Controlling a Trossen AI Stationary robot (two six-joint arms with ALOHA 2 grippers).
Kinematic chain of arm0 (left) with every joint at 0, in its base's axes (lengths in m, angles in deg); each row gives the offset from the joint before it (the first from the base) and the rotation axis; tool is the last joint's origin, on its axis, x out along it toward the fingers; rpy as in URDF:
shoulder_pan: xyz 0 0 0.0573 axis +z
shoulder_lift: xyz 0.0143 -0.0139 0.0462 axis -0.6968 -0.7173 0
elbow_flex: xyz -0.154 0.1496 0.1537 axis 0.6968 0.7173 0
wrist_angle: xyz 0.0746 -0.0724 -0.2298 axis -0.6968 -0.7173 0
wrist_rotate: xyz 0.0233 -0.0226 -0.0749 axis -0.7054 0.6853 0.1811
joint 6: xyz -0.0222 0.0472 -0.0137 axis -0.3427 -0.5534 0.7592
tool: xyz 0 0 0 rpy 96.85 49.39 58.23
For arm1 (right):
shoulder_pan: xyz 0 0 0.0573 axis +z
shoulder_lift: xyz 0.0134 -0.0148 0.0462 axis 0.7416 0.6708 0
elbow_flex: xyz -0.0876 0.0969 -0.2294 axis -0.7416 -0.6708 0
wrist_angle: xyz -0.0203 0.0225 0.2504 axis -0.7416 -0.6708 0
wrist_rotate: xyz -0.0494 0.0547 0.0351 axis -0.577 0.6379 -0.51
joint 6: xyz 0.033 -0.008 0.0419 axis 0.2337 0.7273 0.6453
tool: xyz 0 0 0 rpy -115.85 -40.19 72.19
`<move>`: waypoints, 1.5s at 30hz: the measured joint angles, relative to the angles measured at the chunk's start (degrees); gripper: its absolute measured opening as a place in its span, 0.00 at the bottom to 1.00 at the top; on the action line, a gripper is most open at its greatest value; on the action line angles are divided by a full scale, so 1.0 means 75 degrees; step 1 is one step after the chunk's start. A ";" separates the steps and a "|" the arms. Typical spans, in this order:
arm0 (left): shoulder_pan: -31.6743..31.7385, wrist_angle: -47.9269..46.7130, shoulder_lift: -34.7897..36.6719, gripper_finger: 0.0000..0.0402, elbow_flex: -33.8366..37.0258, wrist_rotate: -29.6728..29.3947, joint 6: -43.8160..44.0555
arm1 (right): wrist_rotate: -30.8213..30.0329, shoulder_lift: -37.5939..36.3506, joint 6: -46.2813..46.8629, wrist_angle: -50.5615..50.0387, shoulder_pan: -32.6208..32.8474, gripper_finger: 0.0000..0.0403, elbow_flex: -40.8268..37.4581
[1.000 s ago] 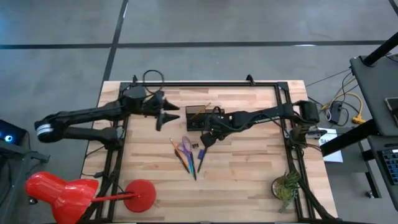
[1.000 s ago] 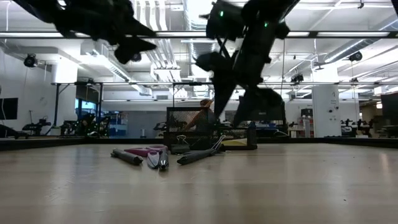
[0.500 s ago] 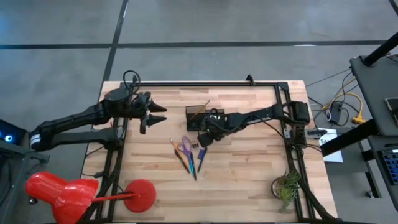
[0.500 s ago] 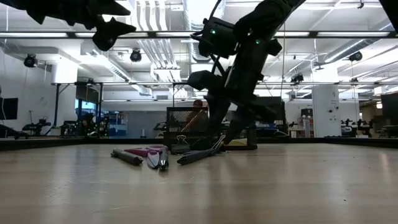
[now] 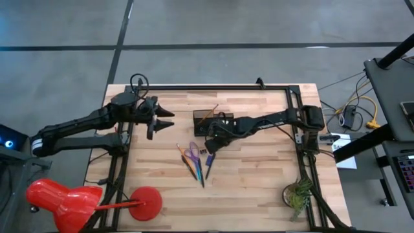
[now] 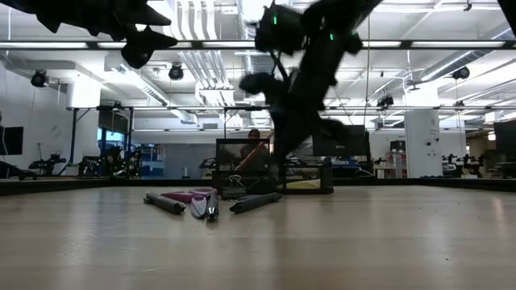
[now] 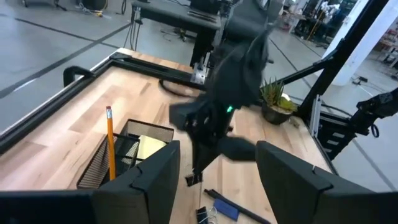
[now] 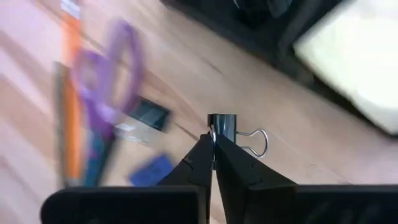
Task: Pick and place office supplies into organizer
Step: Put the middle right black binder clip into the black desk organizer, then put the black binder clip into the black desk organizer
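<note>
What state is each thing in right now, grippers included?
left gripper: open, empty, raised left of the organizer.
right gripper: shut on binder clip.
binder clip: pinched at the fingertips.
organizer: upright, partly filled.
pencil: standing in organizer, eraser up.
sticky-note pad: inside organizer.
scissors: flat on table.
blue pen: flat on table, beside scissors.

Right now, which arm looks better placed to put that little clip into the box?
The right. Its gripper is pinched on the clip beside the organizer. The left gripper hovers empty near the table's left edge, farther off.
</note>
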State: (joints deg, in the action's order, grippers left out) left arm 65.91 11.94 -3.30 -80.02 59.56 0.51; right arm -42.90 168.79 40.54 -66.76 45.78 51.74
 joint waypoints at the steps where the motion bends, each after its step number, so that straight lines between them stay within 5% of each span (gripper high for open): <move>1: 0.0000 -0.0076 0.0010 0.49 0.0000 -0.0004 -0.0089 | -0.0178 -0.0115 0.0003 -0.0071 0.0016 0.02 0.0149; 6: -0.0006 -0.1082 -0.0015 0.49 0.0016 -0.0146 -0.0629 | -0.1186 -0.0511 0.0041 -0.0202 -0.0096 0.02 0.0672; 16: -0.0006 -0.1274 -0.0197 0.49 0.0756 -0.0936 -0.0552 | -0.1193 0.0148 0.0412 0.0384 -0.0568 0.03 0.0772; 24: -0.0024 -0.1219 -0.0264 0.51 0.0813 -0.0695 -0.0550 | -0.1405 0.0558 0.0288 0.0387 -0.0710 0.26 0.0978; 29: -0.0391 -0.0635 -0.1012 0.50 0.1211 0.0807 -0.0784 | -0.1599 0.0218 -0.1765 0.0205 -0.0487 0.43 0.1165; 36: -0.1490 0.0617 -0.2688 0.43 0.1280 -0.0757 -0.1642 | -0.1454 -0.0252 -0.5121 -0.1708 0.0775 0.52 0.1307; 40: -0.1621 0.0600 -0.3022 0.42 0.1203 -0.0883 -0.1360 | -0.1502 -0.0052 -0.6435 -0.1391 0.1587 0.52 0.1289; 45: -0.1806 0.0404 -0.2532 0.42 0.1207 -0.0866 -0.1009 | -0.2002 0.0706 -0.6575 -0.0451 0.1776 0.52 0.1254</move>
State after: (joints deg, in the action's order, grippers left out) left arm 52.37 14.97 -22.29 -70.97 53.06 -7.06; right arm -57.92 174.09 -8.78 -70.14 59.10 61.14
